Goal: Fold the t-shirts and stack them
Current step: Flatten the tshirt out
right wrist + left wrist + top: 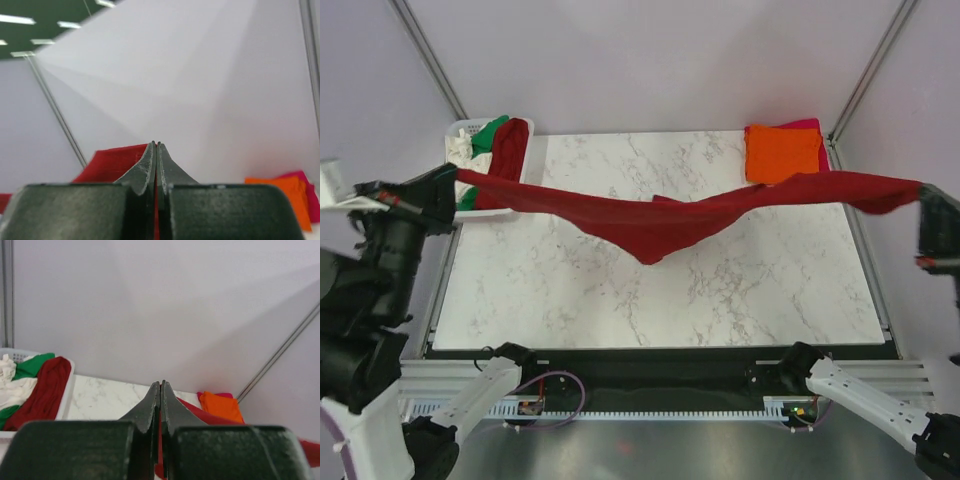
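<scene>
A dark red t-shirt (660, 222) hangs stretched in the air across the marble table (740, 290), sagging in the middle. My left gripper (452, 180) is shut on its left end; red cloth (162, 440) shows between the fingers (150, 410). My right gripper (922, 195) is shut on its right end (112, 162). A folded orange t-shirt (783, 152) lies on a magenta-pink one (806, 124) at the back right. The second dark red t-shirt (510, 146), the green one (488, 131) and the white one (462, 148) lie in the basket.
The white lattice basket (467, 125) stands at the table's back left corner, partly behind the stretched shirt. Metal frame poles (428, 52) run up the back corners. White walls close in the back and sides. The arm bases (510, 365) sit at the near edge.
</scene>
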Robot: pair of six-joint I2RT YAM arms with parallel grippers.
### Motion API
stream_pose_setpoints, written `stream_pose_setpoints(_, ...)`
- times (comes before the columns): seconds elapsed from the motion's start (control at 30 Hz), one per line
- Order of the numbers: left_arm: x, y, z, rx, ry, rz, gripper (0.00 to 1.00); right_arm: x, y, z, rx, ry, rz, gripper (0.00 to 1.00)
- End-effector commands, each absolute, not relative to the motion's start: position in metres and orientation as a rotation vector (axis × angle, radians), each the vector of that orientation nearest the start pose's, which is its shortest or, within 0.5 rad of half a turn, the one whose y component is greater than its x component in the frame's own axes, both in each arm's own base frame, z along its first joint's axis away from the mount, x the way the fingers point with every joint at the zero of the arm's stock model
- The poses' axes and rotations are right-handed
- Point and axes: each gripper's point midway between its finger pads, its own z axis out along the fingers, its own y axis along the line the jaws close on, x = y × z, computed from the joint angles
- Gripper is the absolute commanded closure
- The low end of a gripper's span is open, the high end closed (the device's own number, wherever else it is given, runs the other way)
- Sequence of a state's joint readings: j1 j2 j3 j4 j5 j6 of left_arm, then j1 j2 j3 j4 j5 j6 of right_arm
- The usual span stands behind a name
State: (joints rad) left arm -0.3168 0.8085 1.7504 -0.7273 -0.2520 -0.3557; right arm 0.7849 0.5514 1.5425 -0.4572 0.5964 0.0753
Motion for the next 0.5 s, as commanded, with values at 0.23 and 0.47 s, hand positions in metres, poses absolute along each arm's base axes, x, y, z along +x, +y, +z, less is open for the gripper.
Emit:
stream_pose_setpoints(0.23,0.151,-0.032,0.56,-0.14,1.315,-0.427,0.98,0.136,0.004,0.615,0.039,1.045,0.346,1.0)
stream_pose_setpoints(0.47,0.251,-0.055,0.523,-0.196,1.514,-0.347,0.98,0.259,0.074,0.596,0.016,1.272,-0.022,1.0)
